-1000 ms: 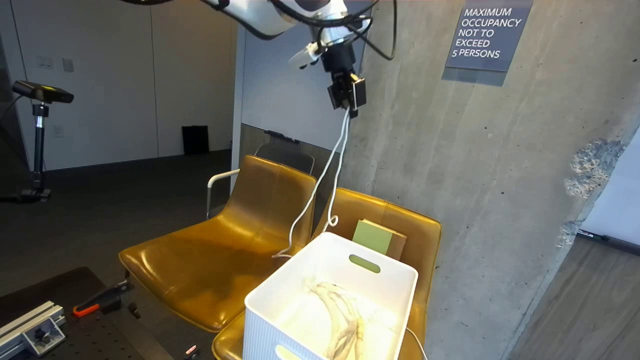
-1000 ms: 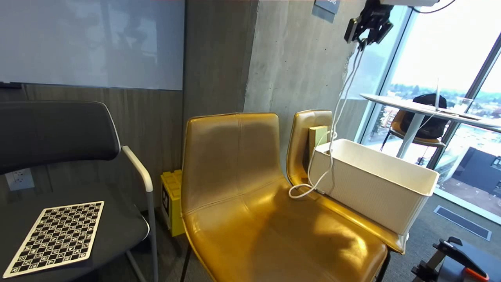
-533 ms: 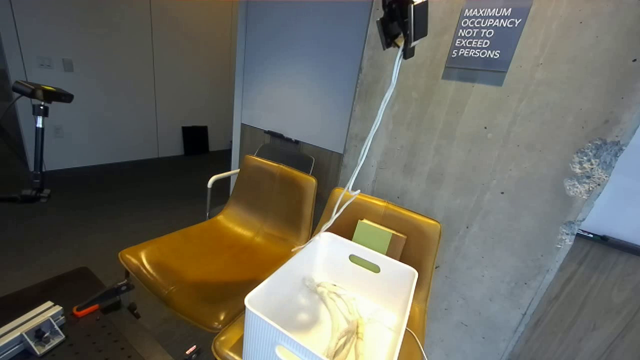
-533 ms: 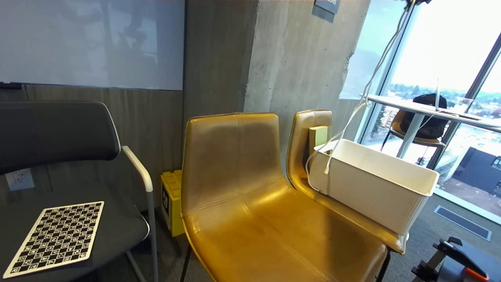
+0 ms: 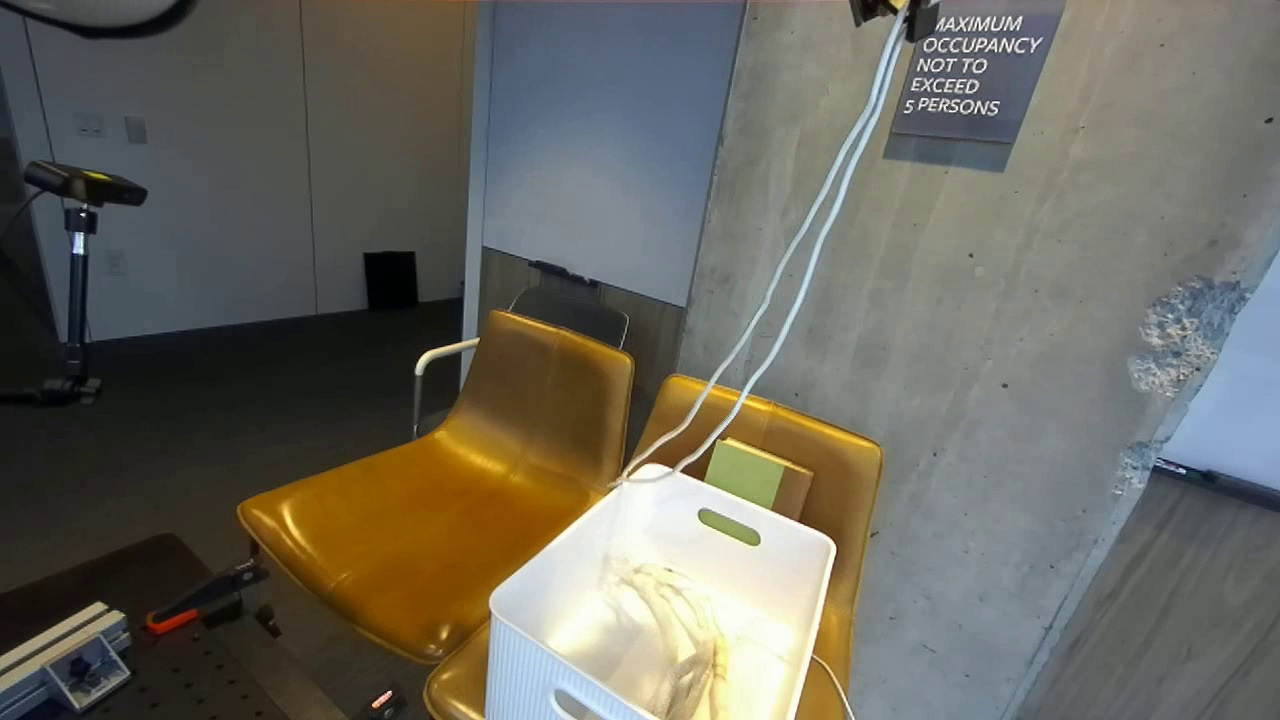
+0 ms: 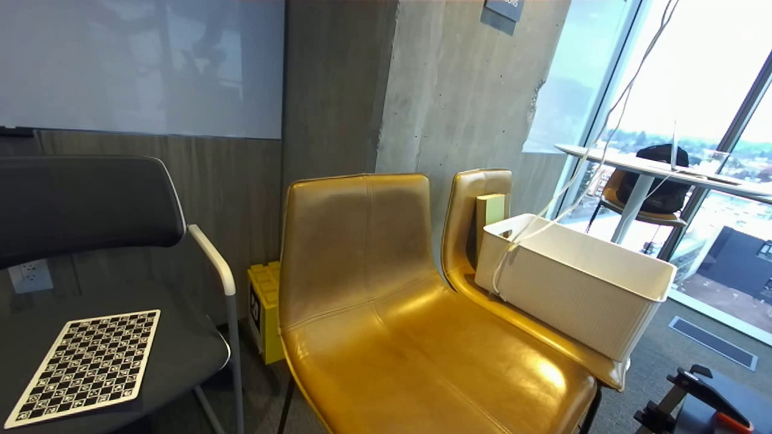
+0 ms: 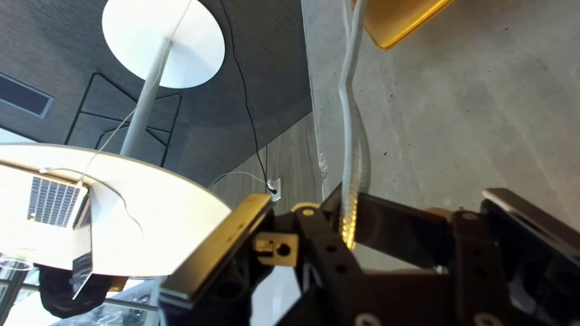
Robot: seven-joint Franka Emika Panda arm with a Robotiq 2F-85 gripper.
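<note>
My gripper (image 5: pixel 895 12) is at the top edge of an exterior view, in front of the wall sign. In the wrist view the gripper (image 7: pixel 344 199) is shut on a white cord (image 7: pixel 348 136), which lies bent double in its fingers. Two strands of the cord (image 5: pixel 884 70) run down to a white bin (image 5: pixel 530 660). The cord (image 6: pixel 514 244) crosses a corner of the bin (image 6: pixel 567 289) in an exterior view, and part hangs outside. A pale tan bundle (image 5: pixel 690 620) lies inside the bin; I cannot tell what it is. The gripper is out of frame there.
The bin stands on a tan chair (image 5: pixel 850 460) with a green book (image 5: pixel 745 475) behind it. A second tan chair (image 6: pixel 362 241) stands beside it. A concrete pillar (image 5: pixel 1000 300) rises behind. A white table (image 7: pixel 158 217) with a laptop (image 7: pixel 54 201) shows in the wrist view.
The gripper has moved up and rightward in both exterior views, still holding the cord. The cord's loop has lifted off the chair seat and now lies across the bin's corner.
</note>
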